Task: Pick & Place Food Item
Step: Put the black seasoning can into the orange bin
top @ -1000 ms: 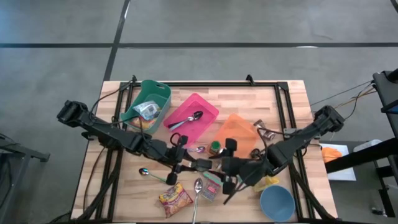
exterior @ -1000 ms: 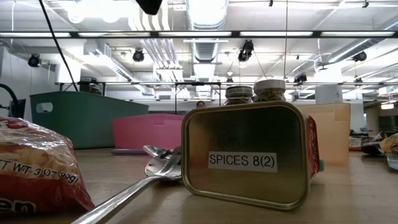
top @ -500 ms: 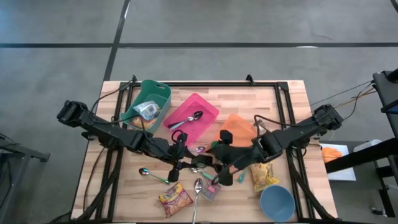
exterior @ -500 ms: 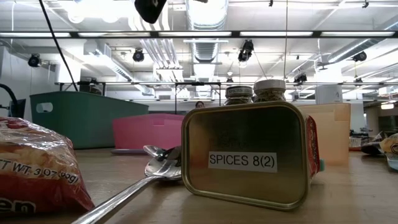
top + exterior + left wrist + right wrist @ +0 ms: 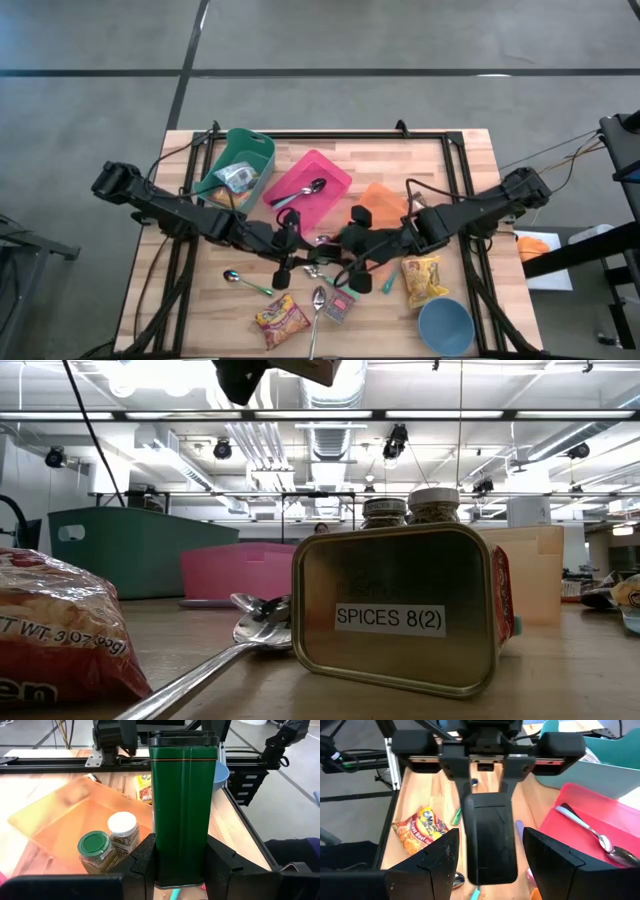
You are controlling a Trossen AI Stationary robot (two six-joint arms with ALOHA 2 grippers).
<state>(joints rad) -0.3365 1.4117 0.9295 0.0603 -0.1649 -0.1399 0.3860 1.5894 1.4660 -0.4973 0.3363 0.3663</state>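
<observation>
A tall dark green tin is held off the table by my left gripper, which is shut on it. My right gripper faces it from the table's right side. It is open, with one finger on each side of the tin's free end and a narrow gap showing on both sides. In the high view the two grippers meet mid-table, left and right. Two spice jars stand by the orange bin. My left gripper pinches the tin near one end, two opposite sides between its two fingers. The tin reaches out ahead of the fingers, in line with them, toward my right gripper. It is lifted clear of the table.
A green bin, a pink bin with a spoon and the orange bin stand along the far half. Near the front edge lie a noodle packet, a spoon, a spice tin, a yellow packet and a blue bowl.
My right gripper has swung a little toward the table's far side, rolling its wrist, up to the tin in my left gripper. The yellow packet it stood over now lies uncovered. The tin has shifted a little toward the far side.
</observation>
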